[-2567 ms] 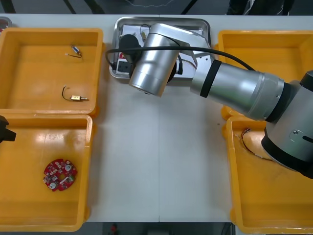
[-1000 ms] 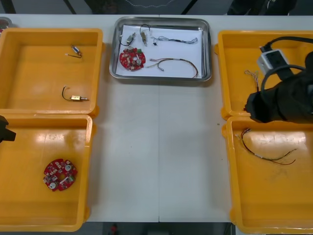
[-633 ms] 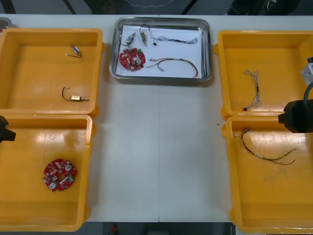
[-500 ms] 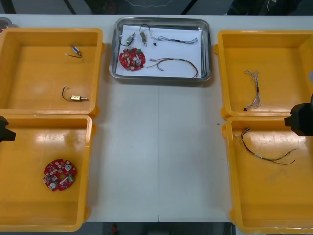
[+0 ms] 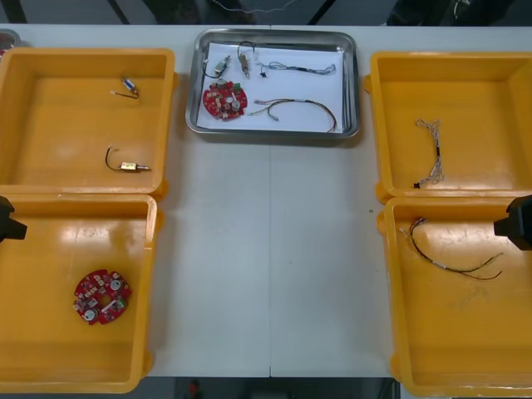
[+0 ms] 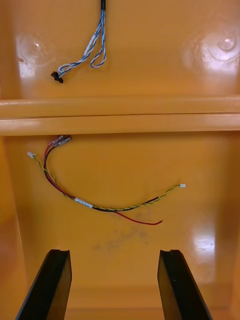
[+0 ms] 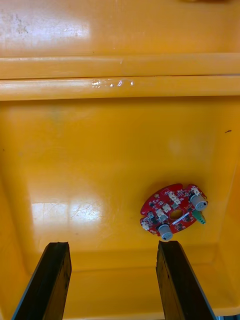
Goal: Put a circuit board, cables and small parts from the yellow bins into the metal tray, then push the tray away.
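Left gripper (image 5: 7, 220) waits, fingers spread and empty, over the near-left yellow plastic bin (image 5: 50, 349), the loaded shiny metal tray (image 5: 274, 132) sits at the far edge of the table (image 5: 274, 249), and the right gripper (image 5: 517, 222), likewise spread and empty, has swung back to the near-right bin (image 5: 465, 349), so the task looks finished.

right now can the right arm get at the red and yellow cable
Probably yes: the right gripper hangs open over the bin, and the cable lies loose on its floor ahead, with nothing over it.
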